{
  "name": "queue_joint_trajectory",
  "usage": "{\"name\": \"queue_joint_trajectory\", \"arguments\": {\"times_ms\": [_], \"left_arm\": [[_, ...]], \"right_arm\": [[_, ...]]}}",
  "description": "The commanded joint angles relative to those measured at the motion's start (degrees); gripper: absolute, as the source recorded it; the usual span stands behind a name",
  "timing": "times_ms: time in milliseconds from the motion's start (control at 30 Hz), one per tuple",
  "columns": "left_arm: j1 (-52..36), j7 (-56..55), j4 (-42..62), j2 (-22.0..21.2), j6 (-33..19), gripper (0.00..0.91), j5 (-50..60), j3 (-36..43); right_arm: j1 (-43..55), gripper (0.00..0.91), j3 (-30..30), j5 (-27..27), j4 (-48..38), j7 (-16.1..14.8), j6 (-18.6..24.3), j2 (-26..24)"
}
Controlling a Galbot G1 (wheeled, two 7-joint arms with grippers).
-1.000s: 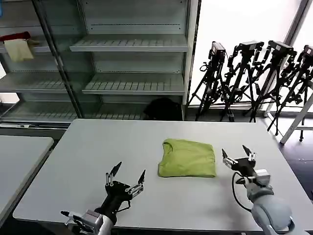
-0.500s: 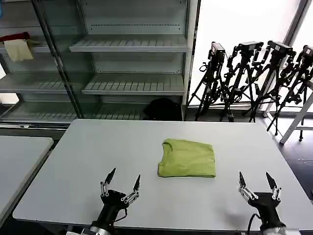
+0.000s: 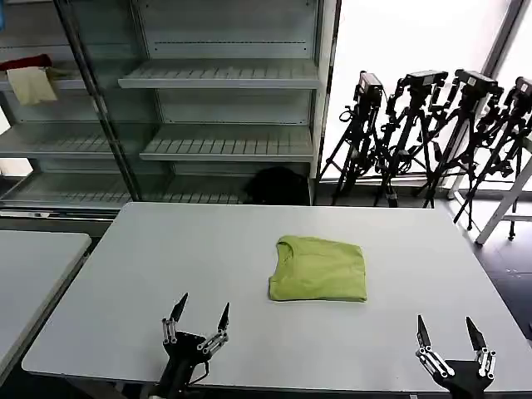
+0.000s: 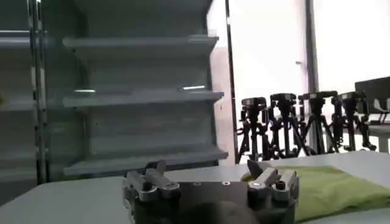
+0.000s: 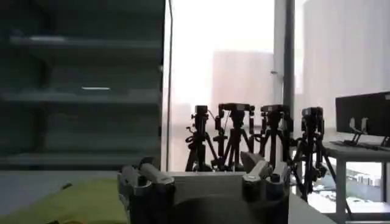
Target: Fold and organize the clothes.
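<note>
The clothes are one lime-green T-shirt (image 3: 318, 268), folded into a neat rectangle, lying flat on the white table (image 3: 166, 258) a little right of centre. My left gripper (image 3: 199, 314) stands open at the table's front edge, left of the shirt and well short of it. At the front right corner my right gripper (image 3: 449, 330) is open too, with nothing between its fingers. The left wrist view has the shirt (image 4: 332, 185) lying past the open left gripper (image 4: 206, 169). A corner of the shirt (image 5: 73, 204) shows beside the open right gripper (image 5: 198, 163) in the right wrist view.
A second table (image 3: 33, 266) stands to the left. Metal shelving (image 3: 224, 79) fills the back, with cream and red cloths (image 3: 32, 76) on an upper shelf and a black bundle (image 3: 277, 184) on the floor. Several camera tripods (image 3: 432, 125) crowd the back right.
Both grippers have drawn back toward the table's front edge, away from the shirt; the right one moved farthest, from beside the shirt. The folded shirt has not moved.
</note>
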Motion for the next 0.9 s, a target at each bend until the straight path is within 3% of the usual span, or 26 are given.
{"name": "queue_joint_trajectory", "arguments": {"times_ms": [33, 900], "left_arm": [[0.9, 0.3, 1.0, -0.7, -2.4, 0.907, -0.1, -0.3], [1.1, 0.9, 0.6, -0.9, -0.4, 0.907, -1.8, -1.4]], "right_arm": [[-2.2, 0.907, -0.5, -0.4, -2.1, -1.4, 7.4, 1.5], [-0.3, 0.907, -1.7, 0.2, -5.0, -3.8, 8.1, 0.2]]}}
